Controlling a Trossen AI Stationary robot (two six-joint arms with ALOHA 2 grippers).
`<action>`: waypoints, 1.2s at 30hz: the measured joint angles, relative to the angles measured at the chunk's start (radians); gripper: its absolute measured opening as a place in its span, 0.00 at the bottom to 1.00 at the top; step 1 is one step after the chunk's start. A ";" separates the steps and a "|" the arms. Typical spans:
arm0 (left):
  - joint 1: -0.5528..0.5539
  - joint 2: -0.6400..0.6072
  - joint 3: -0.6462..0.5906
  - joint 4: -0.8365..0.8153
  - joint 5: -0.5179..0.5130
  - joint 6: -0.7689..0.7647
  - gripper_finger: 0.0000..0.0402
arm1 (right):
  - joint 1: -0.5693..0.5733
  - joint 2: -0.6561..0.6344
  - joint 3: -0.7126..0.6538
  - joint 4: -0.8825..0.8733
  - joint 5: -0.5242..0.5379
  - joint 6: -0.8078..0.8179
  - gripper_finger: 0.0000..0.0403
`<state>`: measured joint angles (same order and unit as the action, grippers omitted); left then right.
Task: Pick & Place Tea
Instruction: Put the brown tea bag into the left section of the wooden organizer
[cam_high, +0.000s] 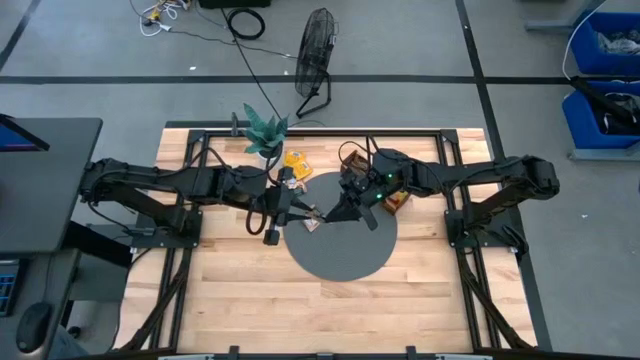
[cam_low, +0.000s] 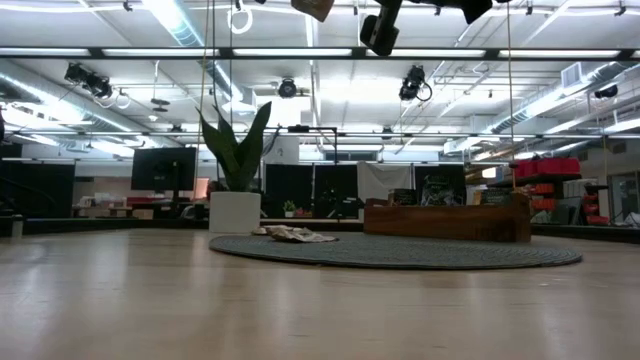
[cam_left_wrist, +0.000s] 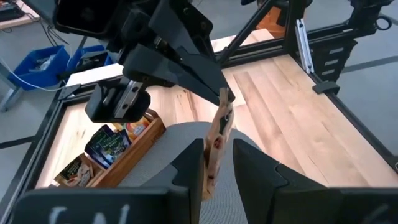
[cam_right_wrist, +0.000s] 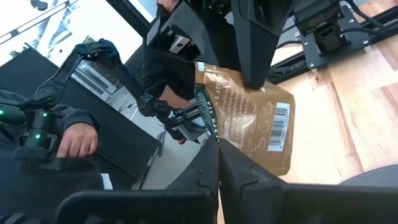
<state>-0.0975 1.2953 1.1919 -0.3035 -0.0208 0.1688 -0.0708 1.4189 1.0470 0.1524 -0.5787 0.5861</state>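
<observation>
Brown barcoded tea packet (cam_right_wrist: 254, 118), flat, pinched by the right gripper's fingers (cam_right_wrist: 252, 43)

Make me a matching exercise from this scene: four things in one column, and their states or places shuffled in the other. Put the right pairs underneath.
Things
1. brown packet
2. wooden tray
3. potted plant
4. yellow packets

States or places
A. lying flat beside the plant
B. held in the air, pinched by the right gripper
C. its compartments are partly filled
D. stands upright in a white pot

Pairs: 1-B, 2-C, 3-D, 4-A
</observation>
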 joint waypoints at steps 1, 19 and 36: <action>0.000 0.000 0.000 0.000 0.000 0.000 0.22 | 0.000 0.000 0.000 0.005 0.000 0.000 0.00; 0.000 0.000 0.000 0.000 0.000 0.034 0.01 | 0.000 0.000 0.000 0.025 0.009 0.000 0.00; 0.024 0.000 0.000 0.005 -0.002 -0.068 0.00 | -0.042 -0.151 0.012 -0.019 0.141 -0.019 0.34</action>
<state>-0.0730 1.2953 1.1919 -0.2981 -0.0231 0.1005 -0.1131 1.2678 1.0594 0.1331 -0.4375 0.5674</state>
